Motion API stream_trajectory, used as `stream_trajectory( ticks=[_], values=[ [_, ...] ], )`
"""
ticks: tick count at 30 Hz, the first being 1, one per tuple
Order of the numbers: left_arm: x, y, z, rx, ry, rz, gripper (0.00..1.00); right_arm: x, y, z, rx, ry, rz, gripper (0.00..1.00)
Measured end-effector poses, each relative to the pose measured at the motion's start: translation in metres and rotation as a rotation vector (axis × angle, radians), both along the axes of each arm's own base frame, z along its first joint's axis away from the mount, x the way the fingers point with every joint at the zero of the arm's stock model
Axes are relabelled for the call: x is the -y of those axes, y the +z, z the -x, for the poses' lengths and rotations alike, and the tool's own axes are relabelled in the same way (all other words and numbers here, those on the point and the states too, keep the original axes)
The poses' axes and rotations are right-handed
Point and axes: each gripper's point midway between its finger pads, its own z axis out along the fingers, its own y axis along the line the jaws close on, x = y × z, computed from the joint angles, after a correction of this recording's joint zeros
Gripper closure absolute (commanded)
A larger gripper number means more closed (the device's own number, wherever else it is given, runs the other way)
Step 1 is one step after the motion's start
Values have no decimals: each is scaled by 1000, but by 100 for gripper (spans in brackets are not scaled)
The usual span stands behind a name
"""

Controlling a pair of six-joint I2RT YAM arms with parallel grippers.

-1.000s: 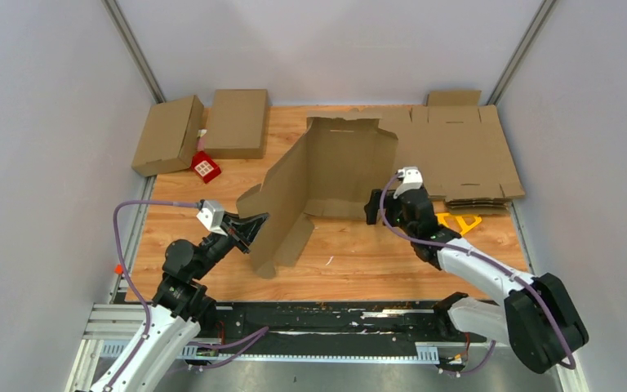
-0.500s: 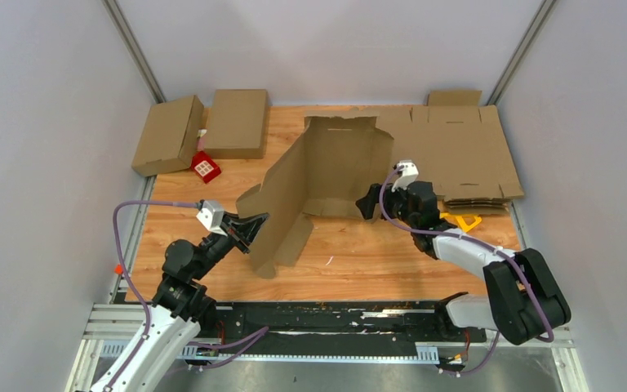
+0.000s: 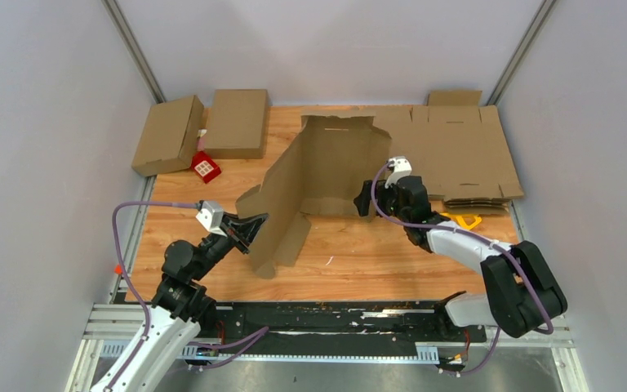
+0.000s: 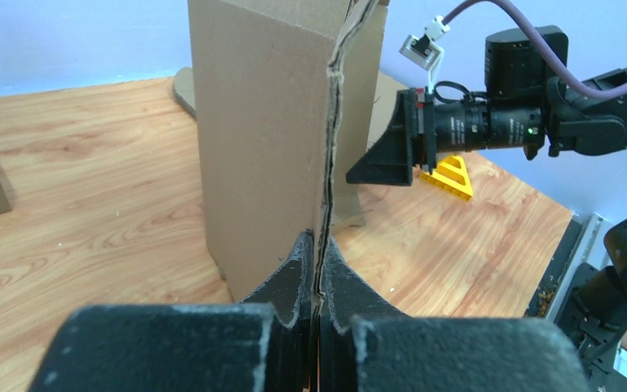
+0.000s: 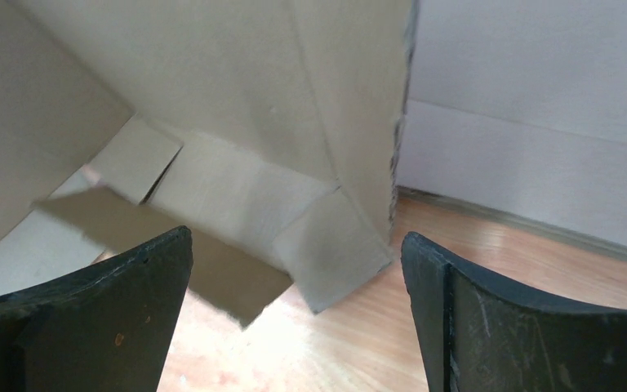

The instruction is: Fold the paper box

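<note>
Light wood-grain desk (image 3: 359, 253) underneath. On its middle, large brown paper box (image 3: 326, 163), half raised: back wall and left wall upright, loose flaps at the base. At far right, stack of flat brown cardboard blanks (image 3: 465, 151); at far left, two folded brown cardboard boxes (image 3: 167, 135). At the near edge of the left wall, left jaws pinched shut on the cardboard. Just beside the back wall's right edge, right jaws spread wide, gripping nothing. Near the right arm (image 3: 457, 241), small yellow plastic triangle (image 3: 461, 220); by the folded boxes, small red square block (image 3: 205, 167).
</note>
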Motion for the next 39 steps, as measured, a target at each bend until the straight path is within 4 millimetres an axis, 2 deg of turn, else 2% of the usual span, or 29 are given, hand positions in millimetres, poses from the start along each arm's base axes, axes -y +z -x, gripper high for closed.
stream_trajectory(
  ticks=[4, 7, 14, 22, 26, 31, 39],
  values=[
    [0, 0, 1, 1, -1, 1, 99, 14, 7, -18, 4, -104, 61, 0],
    [-1, 0, 1, 0, 1, 1, 99, 14, 7, -21, 10, -103, 69, 0],
    [-3, 0, 1, 1, 10, 3, 98, 2, -18, -19, -55, -16, 103, 0],
    [-2, 1, 2, 3, 9, 4, 98, -9, -22, -8, -45, 51, 152, 0],
    [-2, 1, 2, 3, 9, 3, 98, -15, -23, 4, -36, 81, 211, 0],
    [-3, 1, 1, 6, 11, -1, 98, -31, -30, 24, -25, 146, 321, 0],
    [-3, 0, 1, 10, 14, -10, 97, -34, -37, 24, -32, 151, 379, 0]
  ],
)
